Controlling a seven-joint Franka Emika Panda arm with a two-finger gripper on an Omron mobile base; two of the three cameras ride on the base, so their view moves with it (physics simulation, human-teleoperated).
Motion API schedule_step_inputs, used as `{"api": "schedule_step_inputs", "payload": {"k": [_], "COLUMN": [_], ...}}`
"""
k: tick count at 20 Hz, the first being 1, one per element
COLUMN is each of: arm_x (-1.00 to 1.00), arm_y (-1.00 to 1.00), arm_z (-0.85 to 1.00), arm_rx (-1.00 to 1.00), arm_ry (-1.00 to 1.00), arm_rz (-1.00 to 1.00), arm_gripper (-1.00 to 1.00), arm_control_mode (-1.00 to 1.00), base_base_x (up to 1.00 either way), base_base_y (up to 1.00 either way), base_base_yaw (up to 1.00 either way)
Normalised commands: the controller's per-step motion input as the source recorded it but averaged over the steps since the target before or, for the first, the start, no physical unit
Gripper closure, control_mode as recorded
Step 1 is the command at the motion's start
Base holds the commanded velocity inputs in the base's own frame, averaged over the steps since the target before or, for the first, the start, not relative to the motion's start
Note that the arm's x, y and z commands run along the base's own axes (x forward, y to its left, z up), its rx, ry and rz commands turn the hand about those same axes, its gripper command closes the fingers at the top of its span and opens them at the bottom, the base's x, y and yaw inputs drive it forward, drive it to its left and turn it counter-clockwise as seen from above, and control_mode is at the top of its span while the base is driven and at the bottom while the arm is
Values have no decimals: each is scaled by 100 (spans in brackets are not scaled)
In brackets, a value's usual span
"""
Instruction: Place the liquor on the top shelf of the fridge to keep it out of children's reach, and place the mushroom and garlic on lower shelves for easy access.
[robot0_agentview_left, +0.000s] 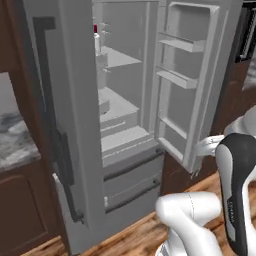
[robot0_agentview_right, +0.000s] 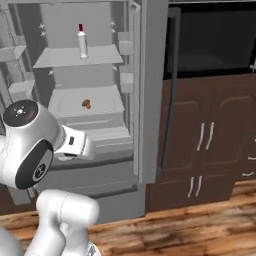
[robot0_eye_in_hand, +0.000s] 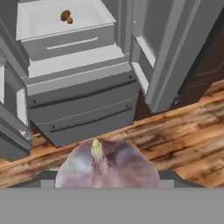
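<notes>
1. Hand view: fingers (robot0_eye_in_hand: 107, 186) at bottom centre, clamped on garlic (robot0_eye_in_hand: 107, 164).
2. Mushroom (robot0_eye_in_hand: 66, 16) in tray, upper left, inside open fridge (robot0_eye_in_hand: 78, 105). Done, I judge.
3. Right base view: liquor (robot0_agentview_right: 82, 42) on top shelf (robot0_agentview_right: 60, 57), upper left. Done.
4. Left: garlic onto a lower shelf.

My arm (robot0_agentview_left: 197, 220) is built of smooth, glossy white rounded segments, swollen at each joint. A dark charcoal panel (robot0_agentview_left: 239, 192) runs along one link, curved at its top and carrying a small line of pale lettering too tiny to read. A round joint cap (robot0_agentview_right: 22, 111) is dark grey, dotted with light marks.
</notes>
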Motion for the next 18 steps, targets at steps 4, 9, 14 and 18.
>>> {"api": "schedule_step_inputs", "payload": {"k": [4, 9, 14, 18], "arm_x": [0, 0, 0, 0], "arm_y": [0, 0, 0, 0], "arm_z": [0, 0, 0, 0], "arm_rx": [0, 0, 0, 0], "arm_ry": [0, 0, 0, 0], "arm_rz": [0, 0, 0, 0], "arm_gripper": [100, 100, 100, 100], "arm_control_mode": [100, 100, 100, 100], "base_base_x": [38, 46, 59, 72], "base_base_y": [-26, -31, -33, -23], "base_base_yaw": [58, 53, 31, 17]}}
